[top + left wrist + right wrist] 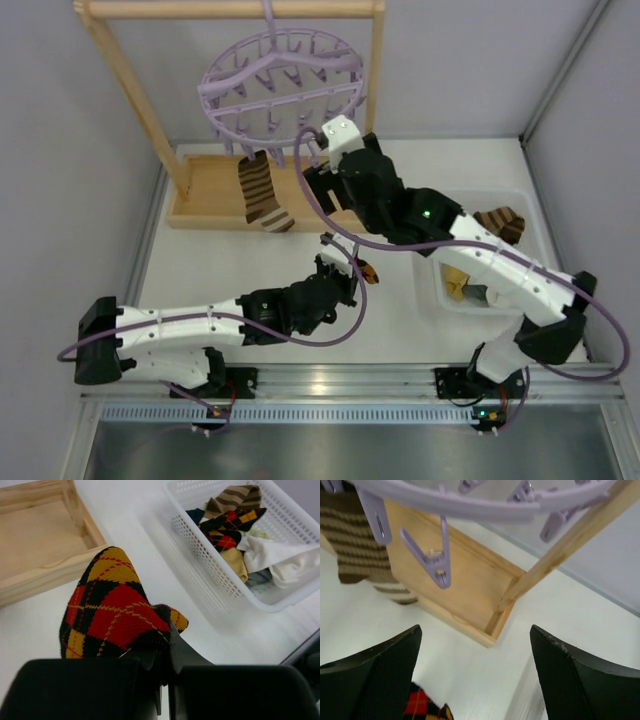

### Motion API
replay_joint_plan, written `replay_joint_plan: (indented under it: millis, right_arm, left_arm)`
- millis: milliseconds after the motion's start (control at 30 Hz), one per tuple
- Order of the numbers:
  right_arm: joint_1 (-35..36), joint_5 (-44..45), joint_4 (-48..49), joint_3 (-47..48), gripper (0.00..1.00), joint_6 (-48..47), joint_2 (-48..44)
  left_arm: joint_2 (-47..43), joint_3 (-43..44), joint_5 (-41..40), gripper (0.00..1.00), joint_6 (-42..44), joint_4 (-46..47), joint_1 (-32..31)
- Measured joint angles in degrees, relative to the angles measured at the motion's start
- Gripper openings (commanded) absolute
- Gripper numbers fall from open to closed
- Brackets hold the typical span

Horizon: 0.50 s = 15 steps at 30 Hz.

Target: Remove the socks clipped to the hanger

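The lilac round hanger (pixel 280 85) hangs by its hook from the wooden rack's top bar. One brown-and-cream striped sock (pixel 262 192) is clipped to its near left edge; it also shows in the right wrist view (pixel 357 545). My left gripper (pixel 165 652) is shut on a black argyle sock (pixel 112 612) with red and yellow diamonds, held above the table between the rack base and the basket. My right gripper (pixel 476 645) is open and empty just below the hanger's near rim (pixel 485 505), beside empty lilac pegs (pixel 432 560).
A white mesh basket (pixel 210 555) at the right holds several removed socks: striped, argyle, yellow and white ones. The wooden rack (pixel 225 195) has a tray-like base and two uprights. Grey walls enclose the table on three sides.
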Motion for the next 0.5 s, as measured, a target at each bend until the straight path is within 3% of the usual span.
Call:
replay_joint_plan:
  millis: [300,500]
  right_arm:
    - [0.22,1.64,-6.45,-24.76,0.94,9.31,-35.12]
    - [0.22,9.07,-13.9,-32.92,0.97,16.22,-57.11]
  left_arm:
    - [0.13,1.03,13.05,0.0,1.05,-2.29,0.76]
    - [7.89,10.25,23.19,0.0,1.25,-2.78,6.43]
